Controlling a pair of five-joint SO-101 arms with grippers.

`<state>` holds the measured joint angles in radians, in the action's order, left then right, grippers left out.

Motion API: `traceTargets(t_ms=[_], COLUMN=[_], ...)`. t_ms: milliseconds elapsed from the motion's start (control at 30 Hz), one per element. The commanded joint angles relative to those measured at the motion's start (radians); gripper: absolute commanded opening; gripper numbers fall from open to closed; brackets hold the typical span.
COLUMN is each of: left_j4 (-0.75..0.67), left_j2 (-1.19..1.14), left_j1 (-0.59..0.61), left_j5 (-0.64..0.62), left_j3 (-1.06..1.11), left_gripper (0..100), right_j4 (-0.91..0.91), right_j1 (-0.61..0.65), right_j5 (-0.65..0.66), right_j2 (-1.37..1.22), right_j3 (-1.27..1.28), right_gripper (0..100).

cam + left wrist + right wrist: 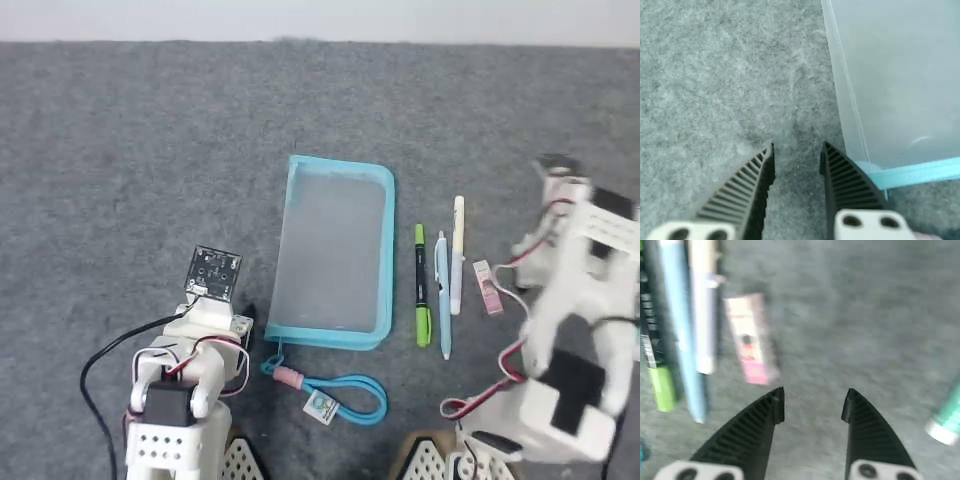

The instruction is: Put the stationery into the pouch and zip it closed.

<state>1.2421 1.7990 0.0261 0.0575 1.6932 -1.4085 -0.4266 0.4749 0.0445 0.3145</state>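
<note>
Pouch: lies flat in the middle of the grey worktop, translucent with a teal border; I cannot tell whether its zip is open.
Stationery: the green marker, blue pen and pale pen lie parallel just beside the pouch on the right arm's side. The small pink block lies just beyond them. Nothing is in the pouch yet.
Left gripper: empty, jaws partly spread, low over the worktop just beside the pouch's near corner.
Right gripper: empty, jaws well apart, over bare worktop near the pink block.
Strap: a teal loop trailing from the pouch's near corner.
Step in hand: probably the first pick, and the pink block is closest to the right gripper.
Doing it well: centre the jaws across the block's narrow width and come straight down, clear of the pale pen. Let the left gripper pin or lift the pouch's corner so the mouth stays put.
Risk: the pens lie close together, so a skewed approach may roll one into the next.
</note>
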Motion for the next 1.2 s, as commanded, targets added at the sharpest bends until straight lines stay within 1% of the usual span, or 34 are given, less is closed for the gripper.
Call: traceTargets(t_ms=[0,67,133,267,500,667,833,933,1000,1067,1167], left_j4=[0.006,0.006,0.006,0.006,0.006,0.006,0.006,0.006,0.006,0.006,0.006], left_j2=[-0.002,-0.002,-0.002,-0.002,-0.002,-0.002,-0.002,-0.002,-0.002,-0.002,-0.002], left_j1=[0.005,0.005,0.005,0.005,0.005,0.005,0.005,0.005,0.005,0.005,0.005], left_j5=[0.006,0.006,0.006,0.006,0.006,0.006,0.006,0.006,0.006,0.006,0.006], left_j3=[-0.005,-0.005,-0.005,-0.005,-0.005,-0.005,-0.005,-0.005,-0.005,-0.005,-0.005], left_gripper=[14,14,14,14,14,14,14,14,14,14,14], right_j4=[0.002,0.051,0.096,0.119,0.113,0.111,0.111,0.11,0.077,0.038,-0.033], right_j1=[-0.16,-0.252,-0.314,-0.378,-0.464,-0.463,-0.447,-0.417,-0.387,-0.337,-0.24], right_j5=[0.117,0.161,0.19,0.216,0.222,0.292,0.298,0.288,0.255,0.209,0.153], right_j2=[0.087,0.059,0.005,-0.13,-0.341,-0.486,-0.567,-0.578,-0.572,-0.547,-0.487], right_j3=[-0.051,-0.051,-0.054,-0.126,-0.39,-0.436,-0.434,-0.433,-0.437,-0.436,-0.433], right_gripper=[17.3,17.3,17.3,17.5,17.7,17.3,16.4,6.9,0.1,1.7,0.9])
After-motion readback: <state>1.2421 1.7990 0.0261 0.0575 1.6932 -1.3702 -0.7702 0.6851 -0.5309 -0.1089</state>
